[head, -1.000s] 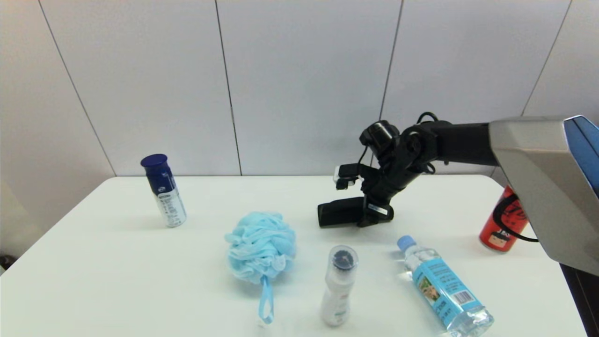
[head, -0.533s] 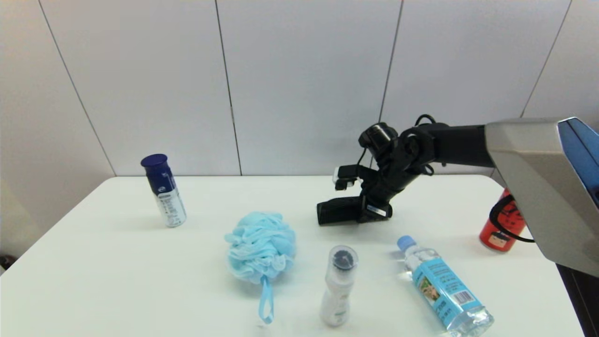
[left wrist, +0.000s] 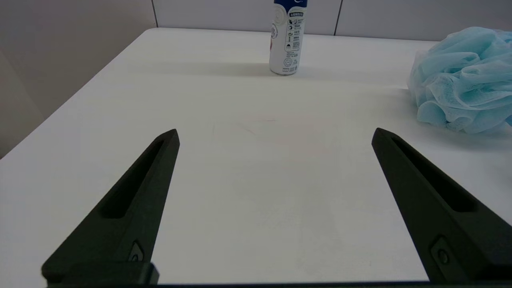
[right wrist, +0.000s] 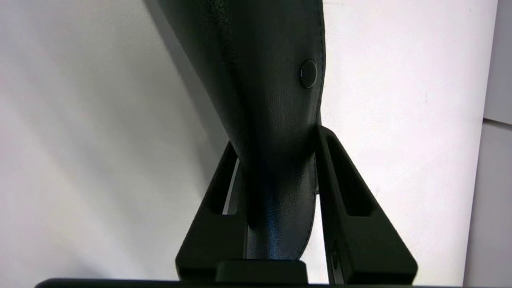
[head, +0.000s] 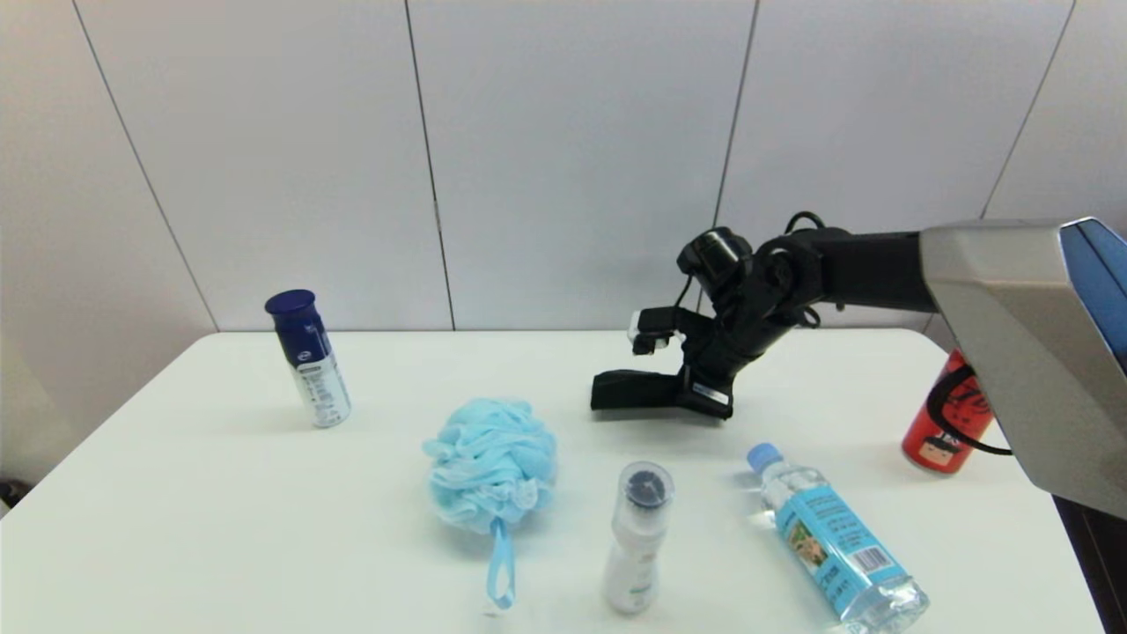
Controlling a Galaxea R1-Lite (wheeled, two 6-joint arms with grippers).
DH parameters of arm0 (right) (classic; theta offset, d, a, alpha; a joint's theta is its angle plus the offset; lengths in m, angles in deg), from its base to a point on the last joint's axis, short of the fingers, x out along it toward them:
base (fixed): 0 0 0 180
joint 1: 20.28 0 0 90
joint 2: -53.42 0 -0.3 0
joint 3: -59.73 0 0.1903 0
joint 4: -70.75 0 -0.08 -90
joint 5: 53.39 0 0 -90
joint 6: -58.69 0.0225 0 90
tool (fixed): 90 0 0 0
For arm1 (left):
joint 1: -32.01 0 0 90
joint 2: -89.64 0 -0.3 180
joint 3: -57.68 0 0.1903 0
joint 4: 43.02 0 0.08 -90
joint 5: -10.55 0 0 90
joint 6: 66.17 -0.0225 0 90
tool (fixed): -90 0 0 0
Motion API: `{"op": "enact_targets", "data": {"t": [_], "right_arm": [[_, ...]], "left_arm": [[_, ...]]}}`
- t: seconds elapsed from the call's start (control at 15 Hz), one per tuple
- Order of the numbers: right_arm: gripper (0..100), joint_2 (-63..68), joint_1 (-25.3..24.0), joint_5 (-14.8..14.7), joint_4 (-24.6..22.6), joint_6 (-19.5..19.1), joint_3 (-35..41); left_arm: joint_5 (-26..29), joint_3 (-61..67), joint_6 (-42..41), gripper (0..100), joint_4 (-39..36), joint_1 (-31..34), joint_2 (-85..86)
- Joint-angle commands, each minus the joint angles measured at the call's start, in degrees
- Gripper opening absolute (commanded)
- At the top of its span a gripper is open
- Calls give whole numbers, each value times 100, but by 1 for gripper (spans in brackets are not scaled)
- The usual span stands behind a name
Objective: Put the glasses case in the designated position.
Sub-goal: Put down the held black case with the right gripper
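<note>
Picking the glasses case (head: 629,390) up from the table (head: 220,493) looks like the step in hand, and doing it well means letting the fingers close firmly before the case rises.

The table fills the lower half of the head view. The right arm (head: 995,326) reaches in from the right edge toward the centre, and the right gripper (head: 696,396) sits just right of centre, clamped on one end of the case. The case juts toward picture left, its free end tilted low and close to the tabletop; whether it touches cannot be told. In the right wrist view the two fingers (right wrist: 352,208) press the case's narrow end from both sides, and its stitched seam and a small stud (right wrist: 308,73) run away from the camera.

Below the case stand a blue bath pouf (head: 491,462) at centre, a water bottle (head: 832,541) lying at lower right, and a white bottle (head: 638,539) between them. A red can (head: 942,431) stands at the right edge, and a blue-capped spray can (head: 308,359) at the left. Keep the lift straight so the case clears the pouf and both bottles.

The left gripper (left wrist: 276,138) hangs wide apart and idle over bare table.
</note>
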Motion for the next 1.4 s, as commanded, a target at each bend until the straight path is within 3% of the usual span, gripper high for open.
{"op": "enact_targets", "data": {"t": [0.07,0.6,1.07,1.4], "right_arm": [[0,-342,55,11,17,-24,-2],[0,-1098,-15,46,44,372,-2],[0,-1327,-1052,20,35,1330,-2],[0,-1142,-1456,-270,-9,1576,-2]], "left_arm": [[-2,0,2,100,-1,2,-7],[-2,0,2,100,-1,2,-7],[-2,0,2,100,-1,2,-7],[-2,0,2,100,-1,2,-7]]}}
